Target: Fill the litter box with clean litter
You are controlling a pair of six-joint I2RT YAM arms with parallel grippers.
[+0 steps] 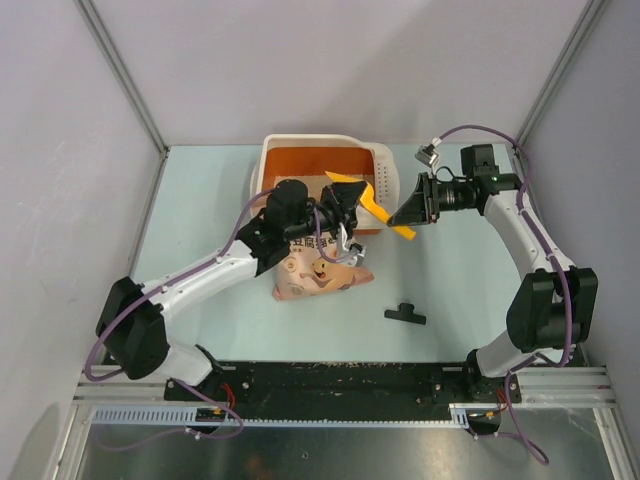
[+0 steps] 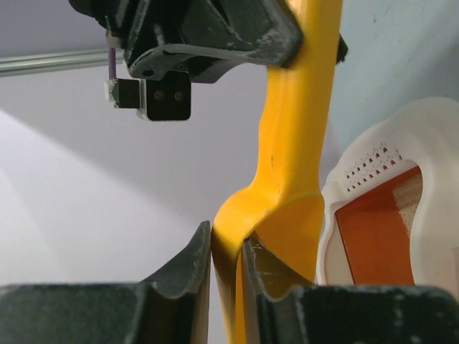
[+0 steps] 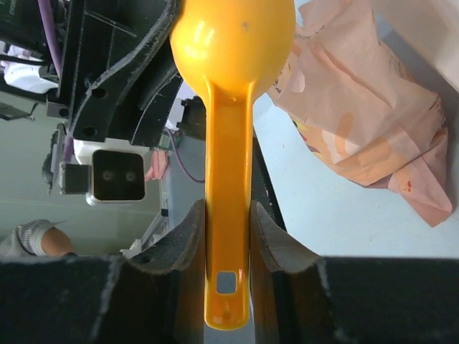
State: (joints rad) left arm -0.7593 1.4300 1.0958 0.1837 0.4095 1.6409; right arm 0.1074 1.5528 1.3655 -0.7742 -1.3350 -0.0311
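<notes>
Litter box (image 1: 310, 139) sits at the far middle of the pale bench (image 1: 200, 210). We see a cream-white tray with rounded corners, a slotted rim and an orange-brown inner wall. We cannot tell whether any granules lie inside it, since the left arm reaches over its near side.

Over the box's near right corner an orange scoop (image 1: 378, 208) hangs in the air, its bowl toward the tray and its handle slanting out to the right and toward the near edge. We find the left hand (image 1: 350, 203) pinching the bowl end. In its own wrist view the two fingers (image 2: 190, 265) press on either side of the scoop's thin edge, with the tray's white rim behind and to the right. The right hand (image 1: 398, 218) pinches the handle. Its wrist view shows the flat handle clamped between both pads, and the end with its small square hole pokes out toward the camera.

Just in front of the box, under the left wrist, a crumpled pink printed bag (image 1: 318, 272) lies on the bench. Whether it touches the tray we cannot tell. Nearer and to the right, well apart from the bag, a small black T-shaped piece (image 1: 405, 314) lies on the bench.
</notes>
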